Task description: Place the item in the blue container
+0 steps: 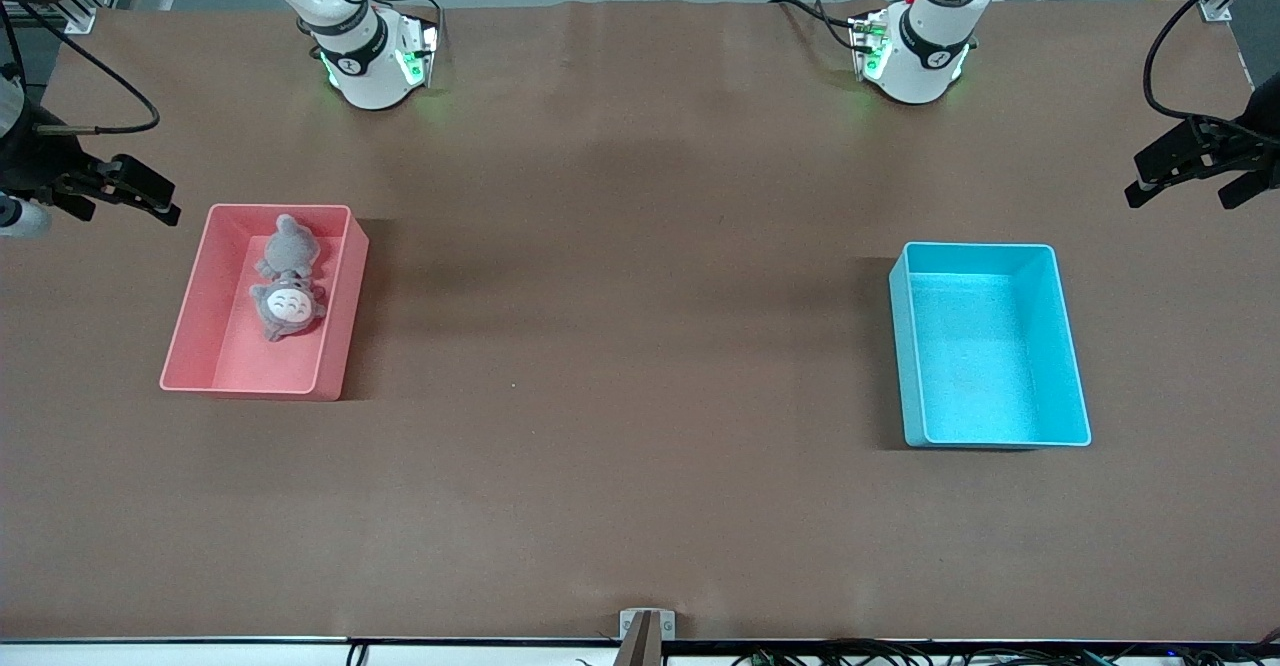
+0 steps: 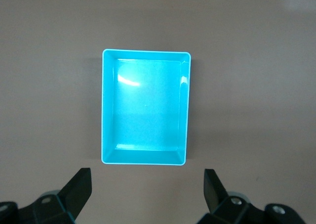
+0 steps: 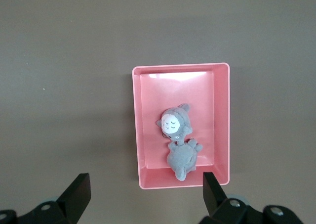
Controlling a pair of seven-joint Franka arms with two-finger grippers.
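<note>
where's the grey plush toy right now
The grey plush toy lies inside the pink bin toward the right arm's end of the table, well apart from the empty blue container.

A: How much room is offered around the blue container (image 1: 988, 346)?

B: Bare worktop (image 1: 630, 346) is seen on every side of it, and its open top is unobstructed, with nothing lying inside. The left claw (image 2: 145, 194) is held high over the worktop near it, jaws spread wide, with nothing between them.

A: And at the right arm's end?

B: The pink bin (image 1: 262, 301) is walled all round (only its top is open), and a grey plush toy (image 1: 285, 281) lies inside, closer to the wall nearest the right arm's base; free floor is left beside it. The right claw (image 3: 145, 197) is spread wide above. The two bins are set well apart, with open worktop between.
</note>
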